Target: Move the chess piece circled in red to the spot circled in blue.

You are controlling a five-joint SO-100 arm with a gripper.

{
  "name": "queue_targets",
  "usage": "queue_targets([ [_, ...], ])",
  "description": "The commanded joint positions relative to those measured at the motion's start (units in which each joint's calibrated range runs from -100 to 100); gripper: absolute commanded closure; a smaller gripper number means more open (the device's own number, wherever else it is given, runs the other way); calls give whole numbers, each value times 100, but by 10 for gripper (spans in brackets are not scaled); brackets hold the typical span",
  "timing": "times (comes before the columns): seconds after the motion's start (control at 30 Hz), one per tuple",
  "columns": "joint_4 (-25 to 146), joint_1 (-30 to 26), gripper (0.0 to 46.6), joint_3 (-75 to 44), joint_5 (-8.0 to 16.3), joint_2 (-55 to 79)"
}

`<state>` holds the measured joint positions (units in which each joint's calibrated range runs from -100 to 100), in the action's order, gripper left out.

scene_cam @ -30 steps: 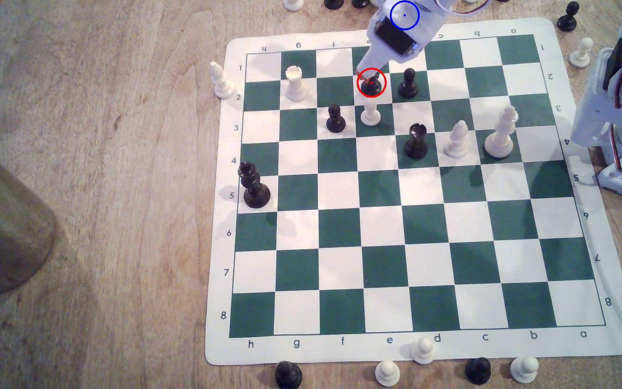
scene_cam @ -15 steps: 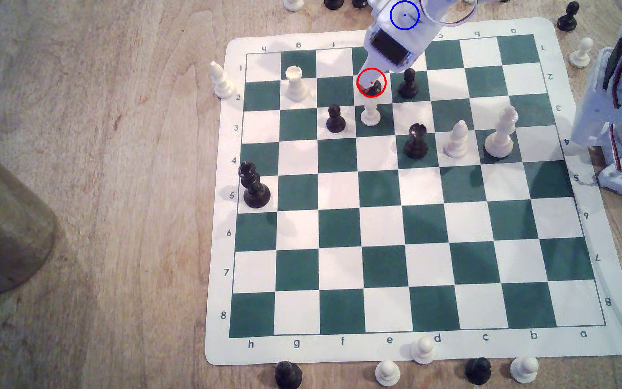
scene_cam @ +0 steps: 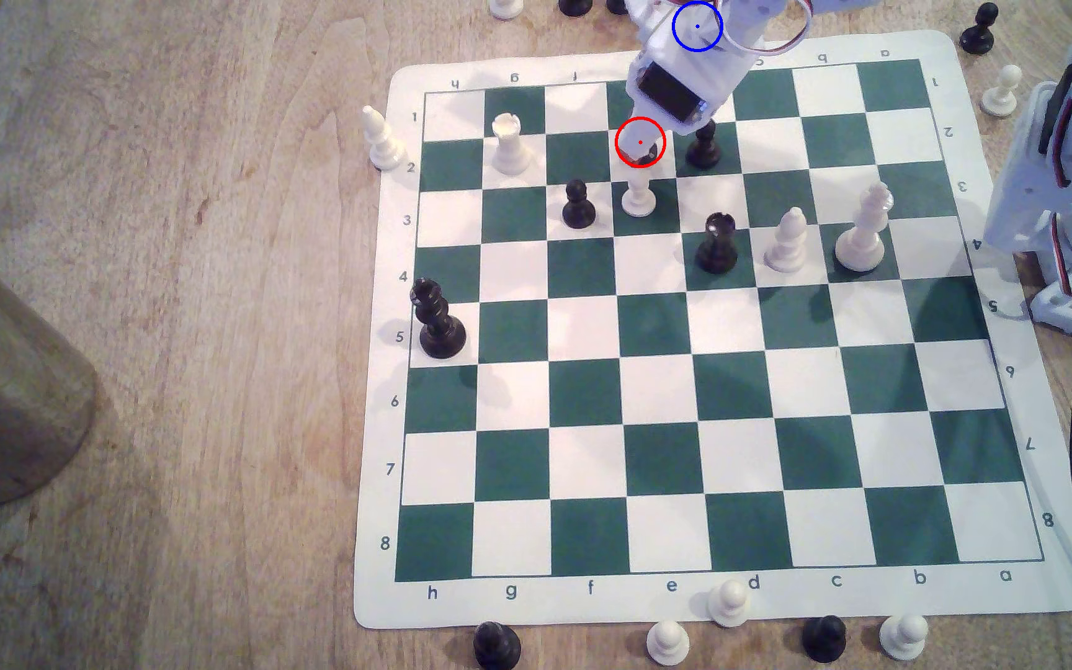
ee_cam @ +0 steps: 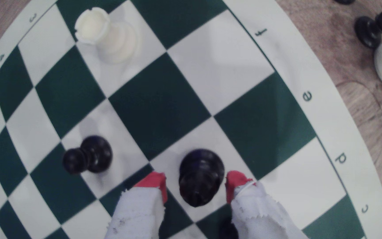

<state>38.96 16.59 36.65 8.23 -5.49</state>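
Red-tipped gripper (ee_cam: 195, 186) is straddling the black bishop (ee_cam: 200, 177), jaws standing apart with the piece between them, untouched (gaps showing each side). Closing off-centre risks tipping it toward the black pawn (ee_cam: 89, 155) nearby.

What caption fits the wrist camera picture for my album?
Open tool with red tips straddling the black piece on the chessboard.

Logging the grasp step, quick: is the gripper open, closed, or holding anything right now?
Gripper: open, its red-tipped fingers on either side of the black chess piece, with gaps on both sides; not holding it yet.
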Motion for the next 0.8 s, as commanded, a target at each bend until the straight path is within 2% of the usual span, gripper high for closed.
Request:
queue_targets([
  [0.0,-96,-36,330,-582,29,-96],
  [0.77,-47,-68,339,-582,29,56],
])
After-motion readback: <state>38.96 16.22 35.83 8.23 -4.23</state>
